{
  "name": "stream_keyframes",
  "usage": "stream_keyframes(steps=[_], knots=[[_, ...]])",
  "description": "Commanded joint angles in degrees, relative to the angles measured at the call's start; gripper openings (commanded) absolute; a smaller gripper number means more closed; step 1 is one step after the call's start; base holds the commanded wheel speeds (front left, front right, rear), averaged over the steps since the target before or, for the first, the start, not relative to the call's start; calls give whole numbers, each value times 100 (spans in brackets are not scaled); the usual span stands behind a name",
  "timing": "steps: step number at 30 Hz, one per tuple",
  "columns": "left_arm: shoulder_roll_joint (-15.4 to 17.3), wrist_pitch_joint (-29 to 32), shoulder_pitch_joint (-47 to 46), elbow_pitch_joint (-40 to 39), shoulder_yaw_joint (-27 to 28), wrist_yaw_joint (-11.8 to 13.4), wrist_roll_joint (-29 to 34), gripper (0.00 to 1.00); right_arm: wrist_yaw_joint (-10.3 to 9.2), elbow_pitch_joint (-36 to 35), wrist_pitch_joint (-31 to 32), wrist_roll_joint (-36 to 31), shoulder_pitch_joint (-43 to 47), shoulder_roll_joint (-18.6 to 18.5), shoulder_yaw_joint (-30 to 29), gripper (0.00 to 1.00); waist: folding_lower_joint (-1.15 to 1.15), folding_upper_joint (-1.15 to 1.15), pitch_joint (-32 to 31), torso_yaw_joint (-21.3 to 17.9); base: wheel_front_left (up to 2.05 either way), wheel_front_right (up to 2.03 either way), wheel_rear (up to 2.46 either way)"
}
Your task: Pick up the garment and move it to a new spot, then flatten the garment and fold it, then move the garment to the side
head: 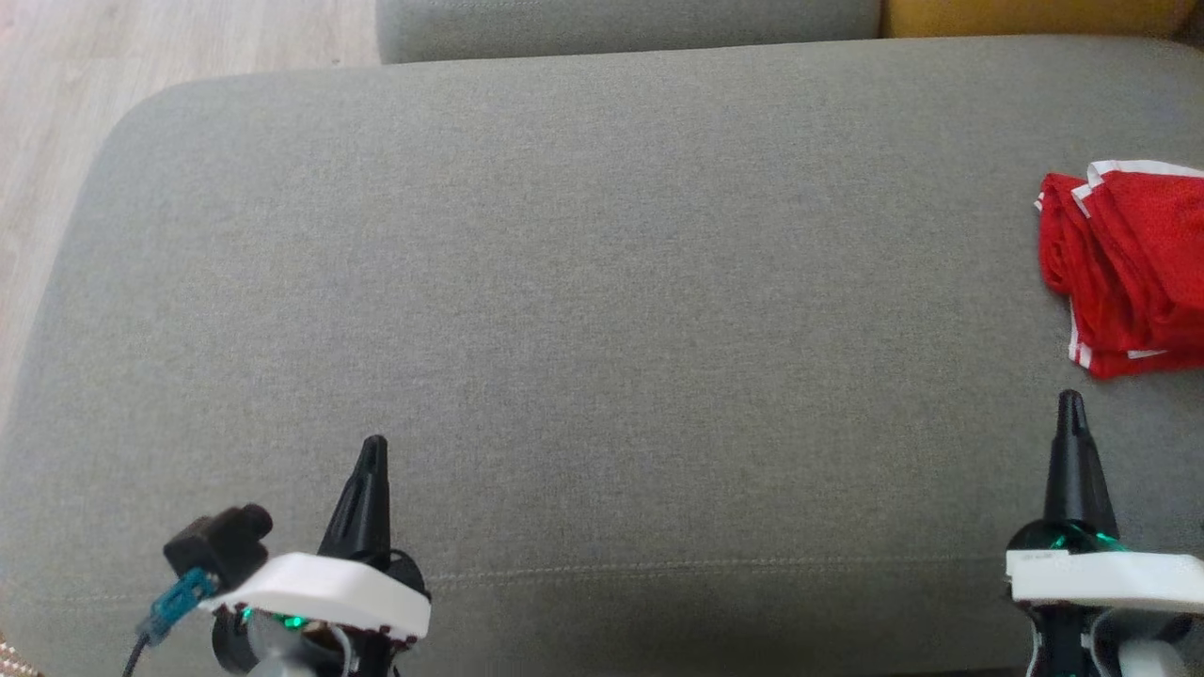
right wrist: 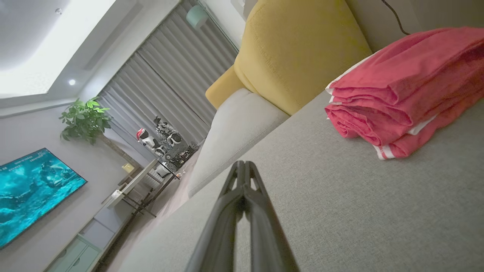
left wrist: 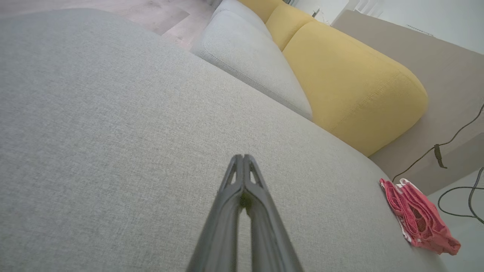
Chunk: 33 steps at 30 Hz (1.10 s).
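Head view: the red garment (head: 1129, 268) with white trim lies folded in a loose bundle at the far right of the grey sofa seat (head: 583, 282), partly cut off by the frame's right edge. Both arms hang low over the seat's front edge. The left gripper (head: 373, 447) is at the lower left, its two dark fingers pressed together with nothing between them, well apart from the garment. The right gripper (head: 1069, 400) is at the lower right, likewise closed and empty, its tip near the bundle's near edge but not touching it. From the right wrist the folds show stacked, white stripes at their edges, with a yellow cushion (right wrist: 295, 49) behind. Pale wooden floor (head: 56, 94) shows beyond the seat's left corner.
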Motion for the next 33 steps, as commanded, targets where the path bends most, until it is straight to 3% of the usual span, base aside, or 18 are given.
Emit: stream_keyframes(steps=[1, 33], knots=[[66, 35, -294, -137, 157, -59, -173, 0, 8, -153, 48, 184, -279, -107, 24, 0, 0, 0, -5, -5, 0, 0, 0], [78, 524, -539, 236, 785, -481, -2440, 0, 13, 51, 538, 2361, -490, -125, -148, 0, 0, 0, -125, -115, 0, 0, 0]])
